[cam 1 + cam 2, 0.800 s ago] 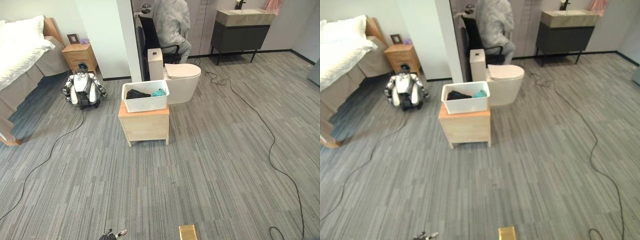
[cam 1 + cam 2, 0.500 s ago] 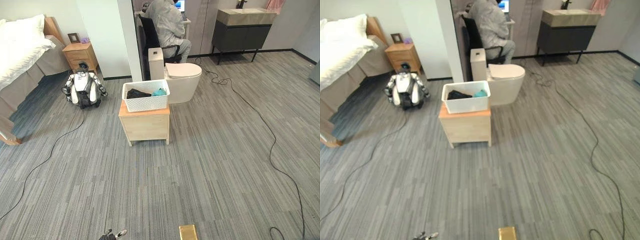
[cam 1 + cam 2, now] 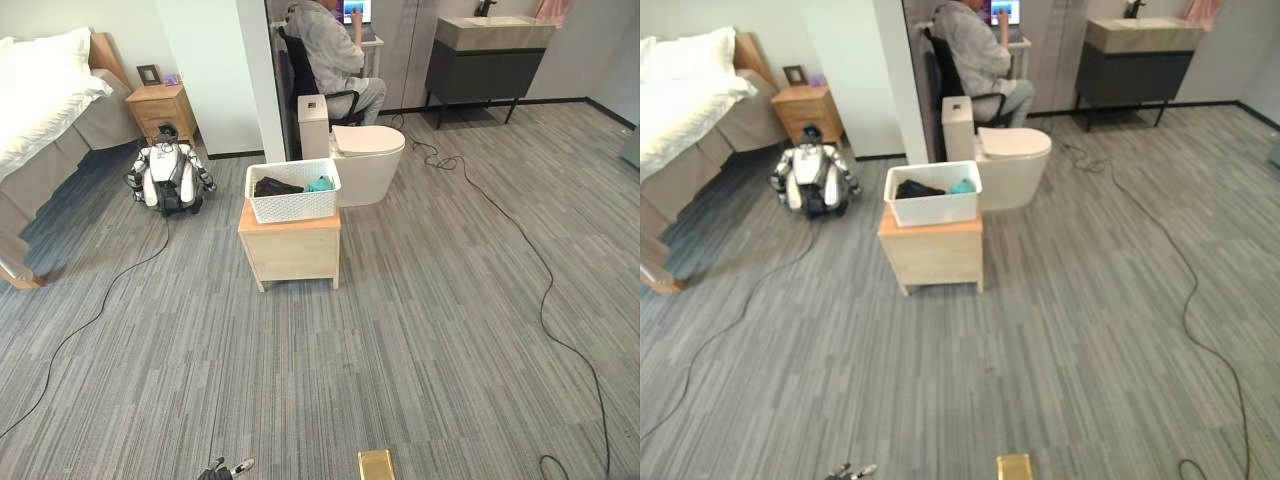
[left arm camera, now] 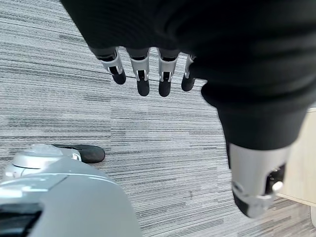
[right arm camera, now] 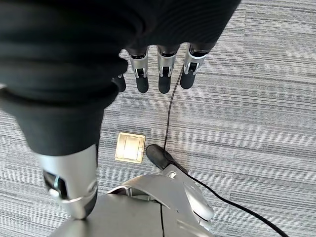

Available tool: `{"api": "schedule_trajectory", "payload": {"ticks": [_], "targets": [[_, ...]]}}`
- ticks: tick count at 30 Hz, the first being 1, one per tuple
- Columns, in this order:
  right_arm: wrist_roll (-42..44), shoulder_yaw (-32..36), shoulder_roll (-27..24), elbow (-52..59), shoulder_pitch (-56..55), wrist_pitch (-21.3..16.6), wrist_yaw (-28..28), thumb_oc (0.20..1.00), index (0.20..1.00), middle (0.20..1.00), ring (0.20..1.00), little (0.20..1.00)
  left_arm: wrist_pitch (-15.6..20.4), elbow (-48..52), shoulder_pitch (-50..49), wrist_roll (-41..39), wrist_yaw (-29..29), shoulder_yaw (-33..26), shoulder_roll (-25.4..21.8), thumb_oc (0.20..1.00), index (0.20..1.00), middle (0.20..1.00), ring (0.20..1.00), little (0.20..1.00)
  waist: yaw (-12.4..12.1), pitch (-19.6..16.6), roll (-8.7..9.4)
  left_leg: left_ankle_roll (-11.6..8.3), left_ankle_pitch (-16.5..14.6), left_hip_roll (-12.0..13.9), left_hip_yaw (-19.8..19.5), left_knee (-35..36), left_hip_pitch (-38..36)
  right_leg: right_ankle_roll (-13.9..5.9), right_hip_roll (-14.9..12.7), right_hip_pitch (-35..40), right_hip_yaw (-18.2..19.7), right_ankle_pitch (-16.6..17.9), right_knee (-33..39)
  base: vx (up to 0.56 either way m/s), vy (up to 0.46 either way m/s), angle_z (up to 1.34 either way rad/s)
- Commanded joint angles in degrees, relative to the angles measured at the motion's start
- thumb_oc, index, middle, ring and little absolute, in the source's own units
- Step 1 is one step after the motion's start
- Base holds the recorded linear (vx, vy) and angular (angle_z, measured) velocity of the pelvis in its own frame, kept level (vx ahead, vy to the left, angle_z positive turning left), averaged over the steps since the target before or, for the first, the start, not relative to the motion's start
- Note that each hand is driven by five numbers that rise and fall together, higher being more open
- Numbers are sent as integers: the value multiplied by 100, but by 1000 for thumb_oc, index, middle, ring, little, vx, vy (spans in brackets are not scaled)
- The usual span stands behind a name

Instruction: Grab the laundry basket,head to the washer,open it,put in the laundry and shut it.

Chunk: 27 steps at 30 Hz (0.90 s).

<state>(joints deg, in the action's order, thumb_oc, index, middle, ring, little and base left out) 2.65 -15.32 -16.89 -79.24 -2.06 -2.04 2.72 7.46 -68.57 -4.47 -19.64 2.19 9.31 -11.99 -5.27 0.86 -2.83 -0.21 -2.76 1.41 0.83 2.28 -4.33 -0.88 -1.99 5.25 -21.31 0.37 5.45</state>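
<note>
The first step, grabbing the laundry basket, looks not yet begun: the robot stands well back from it, and the next move calls for walking forward until both hands can reach the basket's sides.

The left hand [image 4: 148,74] hangs at the robot's side over bare grey carpet, fingers straight and loosely apart, thumb clear of them, holding nothing. Far ahead of it, and slightly toward the right hand's side, the white perforated laundry basket [image 3: 292,203] sits on a low wooden stand [image 3: 289,250], with a dark garment [image 3: 273,188] and a teal one [image 3: 319,185] inside. Beyond the basket stands a toilet [image 3: 360,160], and behind that a seated person [image 3: 328,50]. The right hand [image 5: 158,74] hangs likewise, fingers relaxed and empty, above a brass floor plate [image 5: 130,147]. No washer can be made out.
</note>
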Motion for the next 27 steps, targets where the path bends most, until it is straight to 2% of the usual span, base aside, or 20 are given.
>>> {"api": "schedule_trajectory", "payload": {"ticks": [1, 10, 13, 14, 15, 17, 19, 20, 21, 22, 23, 25, 27], "targets": [[130, -235, 66, -280, 196, -16, 90, 1000, 1000, 1000, 1000, 1000, 192, -259, 351, 49, 56, 0, -192, 1000, 1000, 1000, 1000, 1000, -48, 17, 249, -462, 271, 470, -427, 272, 148, -516, -550, 136, 266, -328, -45, 25, -74, 7], [203, -284, -10, -200, 301, -29, 92, 1000, 1000, 1000, 1000, 1000, 165, -228, 397, 9, 60, 63, -176, 1000, 1000, 1000, 1000, 1000, -87, 82, 223, -543, 400, 573, -518, 272, 250, -420, -415, 106, 221, -431, -45, 14, -70, 5], [236, -378, 14, -112, 360, -72, 88, 1000, 1000, 1000, 1000, 1000, 168, -208, 418, 52, 55, 121, -229, 1000, 1000, 1000, 1000, 1000, -76, 131, 247, -615, 473, 724, -540, 256, 241, -287, -228, 125, 308, -555, -45, 25, -136, 14], [246, -426, 31, -101, 411, -83, 88, 1000, 1000, 1000, 1000, 1000, 164, -173, 469, 5, 37, 124, -239, 1000, 1000, 1000, 1000, 1000, -94, 322, 329, -655, 335, 669, -622, -655, 732, -166, -200, 132, 369, -616, -45, -86, -176, 1], [232, -464, 35, -96, 432, -80, 77, 1000, 1000, 1000, 1000, 1000, 163, -134, 546, -50, 20, 139, -243, 1000, 1000, 1000, 1000, 1000, -139, 505, 379, -712, 376, 580, -696, -1314, 1122, -92, -197, 172, 352, -614, -45, -131, -164, 16], [187, -537, 30, -100, 468, -60, 75, 1000, 1000, 1000, 1000, 1000, 162, -79, 646, -90, 8, 176, -230, 1000, 1000, 1000, 1000, 1000, -181, 670, 417, -694, 623, 383, -855, -2075, 1594, -38, -195, 213, 267, -605, -45, -27, -62, 43], [134, -574, 7, -151, 491, -20, 66, 1000, 1000, 1000, 1000, 1000, 163, -100, 705, -119, -1, 189, -203, 1000, 1000, 1000, 1000, 1000, -207, 719, 452, -624, 616, 405, -619, -1864, 1828, -58, -164, 267, 187, -713, -45, 167, 43, 23], [155, -527, -8, -175, 493, -2, 46, 1000, 1000, 1000, 1000, 1000, 171, -65, 721, -218, -19, 150, -194, 1000, 1000, 1000, 1000, 1000, -243, 682, 445, -598, 799, 579, -468, -1074, 1893, -123, -124, 275, 133, -763, -45, 188, 79, 32], [155, -527, -7, -175, 492, -2, 45, 1000, 1000, 1000, 1000, 1000, 171, -64, 719, -218, -19, 151, -195, 1000, 1000, 1000, 1000, 1000, -264, 702, 453, -600, 813, 583, -442, -1029, 1840, -121, -132, 295, 155, -767, -45, 310, 170, 31], [197, -479, -7, -189, 491, -10, 18, 1000, 1000, 1000, 1000, 1000, 196, -60, 719, -307, -26, 122, -182, 1000, 1000, 1000, 1000, 1000, -307, 670, 420, -590, 946, 663, -411, -159, 2052, -176, -85, 344, 134, -915, -45, 257, 151, 27], [199, -472, -2, -200, 495, -3, 10, 1000, 1000, 1000, 1000, 1000, 208, -66, 713, -323, -39, 118, -183, 1000, 1000, 1000, 1000, 1000, -360, 693, 426, -611, 1020, 661, -409, 89, 2063, -187, -83, 407, 192, -989, -45, 254, 154, 4], [195, -452, -3, -230, 533, 6, 0, 1000, 1000, 1000, 1000, 1000, 216, -105, 726, -347, -41, 97, -195, 1000, 1000, 1000, 1000, 1000, -380, 675, 419, -643, 1061, 660, -456, 109, 2163, -221, -85, 473, 221, -1042, -45, 199, 144, -7], [107, -446, 61, -278, 515, 14, 45, 1000, 1000, 1000, 1000, 1000, 196, -160, 606, -334, -30, -11, -213, 1000, 1000, 1000, 1000, 1000, -464, 536, 425, -610, 1108, 687, -463, 56, 1984, -353, -159, 669, 350, -1060, -45, 350, 300, -53]]}}
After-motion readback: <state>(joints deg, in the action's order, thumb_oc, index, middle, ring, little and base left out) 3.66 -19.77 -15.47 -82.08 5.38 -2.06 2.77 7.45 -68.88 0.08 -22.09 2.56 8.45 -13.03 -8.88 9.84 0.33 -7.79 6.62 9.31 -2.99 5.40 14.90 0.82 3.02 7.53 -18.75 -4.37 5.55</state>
